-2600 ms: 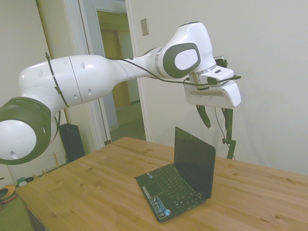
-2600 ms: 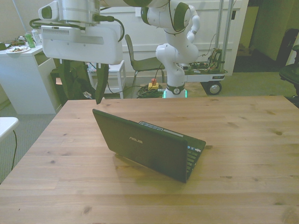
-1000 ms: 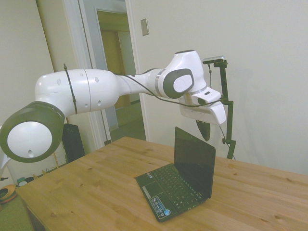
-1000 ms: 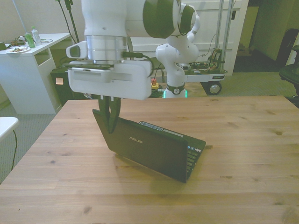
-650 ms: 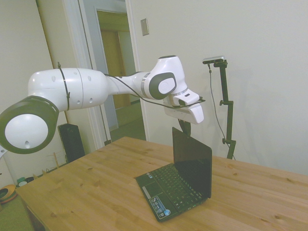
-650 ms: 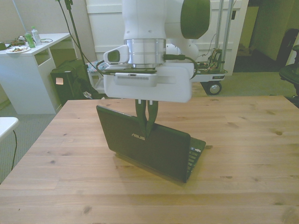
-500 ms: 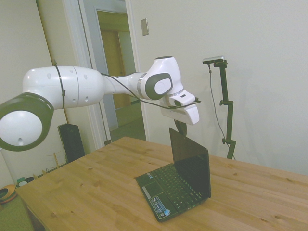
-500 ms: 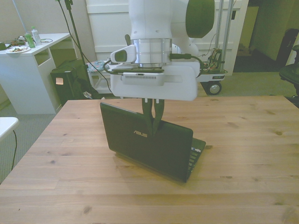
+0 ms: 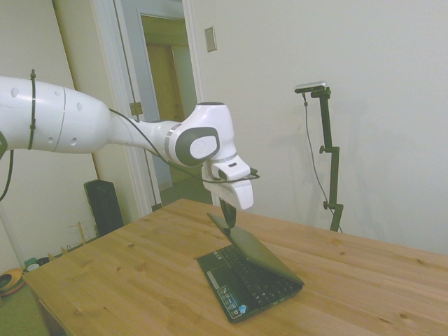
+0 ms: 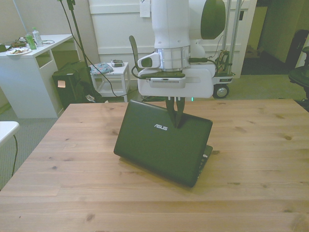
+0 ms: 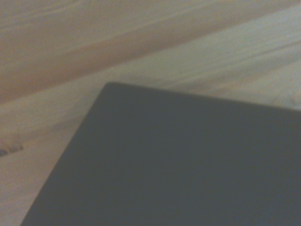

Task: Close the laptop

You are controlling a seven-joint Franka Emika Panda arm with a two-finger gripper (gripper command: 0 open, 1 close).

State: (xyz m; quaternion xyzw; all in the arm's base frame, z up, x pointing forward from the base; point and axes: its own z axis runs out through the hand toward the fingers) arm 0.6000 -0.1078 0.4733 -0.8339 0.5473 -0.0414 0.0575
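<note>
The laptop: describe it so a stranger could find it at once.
On the wooden table, below the white arm's gripper, sits the laptop. It is a small black netbook, lid tipped partway down, silver logo on the lid, the only object on the tabletop.

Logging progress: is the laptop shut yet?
Not yet. The laptop lid slants partway down, keyboard still visible, gripper pressing on it.

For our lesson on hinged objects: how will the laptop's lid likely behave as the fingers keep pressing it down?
The laptop lid looks rigid, so it should swing at the hinge rather than bend. Its glossy back may let the closed fingers slide. The base lies flat on the table, so it probably won't tip.
</note>
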